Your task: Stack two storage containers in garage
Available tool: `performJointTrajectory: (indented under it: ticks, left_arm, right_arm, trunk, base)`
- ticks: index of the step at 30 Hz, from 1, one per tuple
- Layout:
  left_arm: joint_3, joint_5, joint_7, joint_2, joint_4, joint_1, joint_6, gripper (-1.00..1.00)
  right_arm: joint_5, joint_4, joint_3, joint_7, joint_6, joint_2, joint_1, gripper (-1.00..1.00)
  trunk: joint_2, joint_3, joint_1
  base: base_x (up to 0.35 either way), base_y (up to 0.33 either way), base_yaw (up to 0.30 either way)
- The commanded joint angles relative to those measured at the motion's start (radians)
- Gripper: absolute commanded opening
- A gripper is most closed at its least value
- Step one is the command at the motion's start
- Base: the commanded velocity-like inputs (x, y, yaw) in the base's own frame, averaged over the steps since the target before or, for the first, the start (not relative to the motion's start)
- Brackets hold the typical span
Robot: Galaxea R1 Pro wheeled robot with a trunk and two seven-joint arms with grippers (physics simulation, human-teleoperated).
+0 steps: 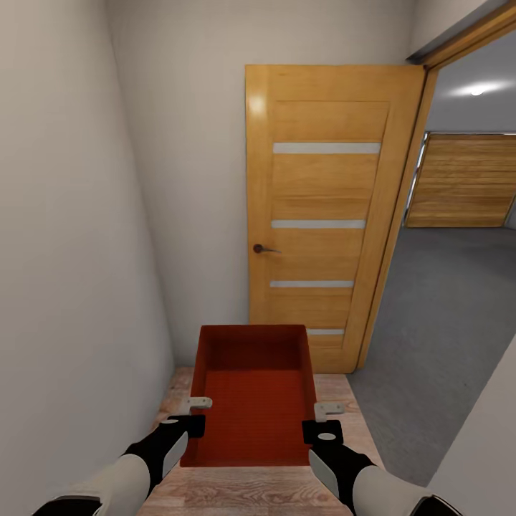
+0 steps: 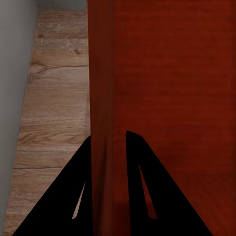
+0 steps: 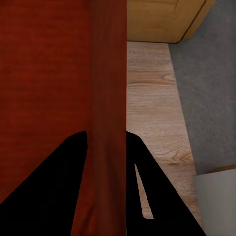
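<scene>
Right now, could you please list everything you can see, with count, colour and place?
storage container: one, orange-red, open top, held between both arms above the wood-plank floor
door: one, light wood with pale stripes, swung open ahead
door handle: one, dark, on the door's left edge
wood-plank floor: light, under the robot
grey floor: dark grey, through the doorway at right
garage door: one, wooden, far right
walls: white, left and ahead
left pincer: shut on the container's left wall
right pincer: shut on its right wall

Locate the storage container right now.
Head view, centre-bottom: storage container carried between left gripper and right gripper, over wood-plank floor, facing the open door.
</scene>
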Motion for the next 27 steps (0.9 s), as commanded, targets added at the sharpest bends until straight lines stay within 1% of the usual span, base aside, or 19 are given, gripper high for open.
performJointTrajectory:
  ticks: [1, 18, 24, 27]
  left_arm:
    - [0.051, -0.017, 0.009, 0.017, -0.004, -0.001, 0.007, -1.00]
    - [0.050, -0.017, 0.009, 0.016, -0.004, 0.000, 0.006, -1.00]
    - [0.050, -0.017, 0.009, 0.016, -0.003, -0.001, -0.020, -1.00]
    - [0.049, -0.017, 0.010, 0.016, -0.003, -0.001, -0.024, -1.00]
  right_arm:
    - [-0.004, 0.003, -0.015, -0.008, -0.004, -0.005, 0.000, -1.00]
    - [-0.004, 0.003, -0.015, -0.007, -0.004, -0.005, 0.000, -1.00]
    - [-0.004, 0.003, -0.015, -0.007, -0.004, -0.007, 0.000, -1.00]
    - [-0.004, 0.003, -0.015, -0.007, -0.004, -0.005, 0.000, -1.00]
  trunk:
    - [-0.002, -0.002, 0.001]
    - [-0.002, -0.002, 0.001]
    - [-0.002, -0.002, 0.001]
    - [-0.002, -0.002, 0.001]
  base:
    - [0.007, 0.000, 0.000]
    - [0.001, 0.000, 0.000]
    - [0.000, 0.000, -0.010]
    - [0.000, 0.000, -0.151]
